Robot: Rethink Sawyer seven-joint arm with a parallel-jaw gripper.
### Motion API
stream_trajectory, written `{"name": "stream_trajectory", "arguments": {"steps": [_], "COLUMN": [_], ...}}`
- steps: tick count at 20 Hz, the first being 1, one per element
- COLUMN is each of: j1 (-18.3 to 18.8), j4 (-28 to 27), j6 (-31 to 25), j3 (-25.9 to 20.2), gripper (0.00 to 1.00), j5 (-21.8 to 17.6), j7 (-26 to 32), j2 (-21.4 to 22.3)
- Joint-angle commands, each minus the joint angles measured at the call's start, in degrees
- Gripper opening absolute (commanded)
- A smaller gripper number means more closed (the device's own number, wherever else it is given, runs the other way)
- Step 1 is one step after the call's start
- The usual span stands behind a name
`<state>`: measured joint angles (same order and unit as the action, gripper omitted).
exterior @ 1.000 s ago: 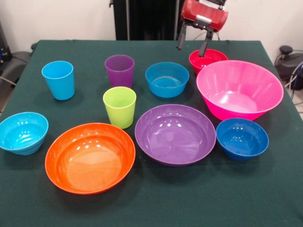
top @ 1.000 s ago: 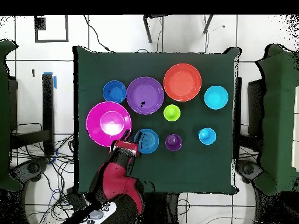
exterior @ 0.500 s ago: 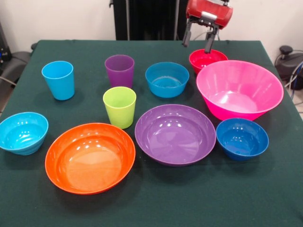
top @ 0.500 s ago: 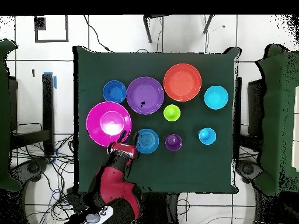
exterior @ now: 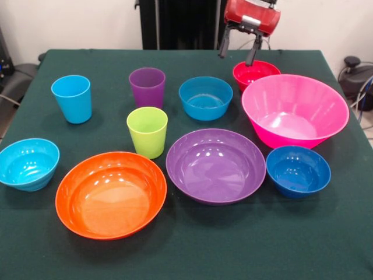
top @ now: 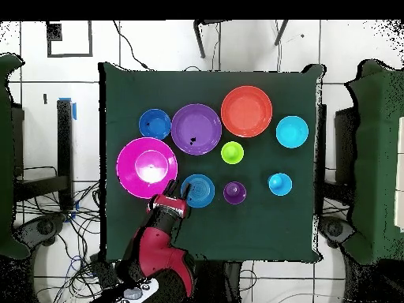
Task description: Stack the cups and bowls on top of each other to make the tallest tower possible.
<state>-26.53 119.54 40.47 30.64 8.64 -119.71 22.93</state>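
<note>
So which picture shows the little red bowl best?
The front view: the small glossy red plastic bowl shows its rim and inside, behind the big pink bowl. In the overhead view the end effector hides it.

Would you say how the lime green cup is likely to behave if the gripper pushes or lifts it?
The lime green cup looks tall and narrows toward its base, so a high push would probably tip it. Its glossy tapered wall may slip in a pinch. Probably light and stiff, as thin plastic.
</note>
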Motion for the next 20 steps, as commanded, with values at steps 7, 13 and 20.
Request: {"name": "stream_trajectory", "arguments": {"steps": [7, 13, 20], "j1": [1.6, 1.9, -1.4], "j4": [1.1, 0.2, -0.9], "j6": [-2.7, -2.4, -1.8], "j3": [-9.9, -10.4, -8.1], "gripper": [1.0, 1.0, 1.0], "j5": [-1.0, -1.9, 1.0], "j7": [-10.0, -9.4, -7.3], "j2": [-5.4, -6.8, -9.1]}}
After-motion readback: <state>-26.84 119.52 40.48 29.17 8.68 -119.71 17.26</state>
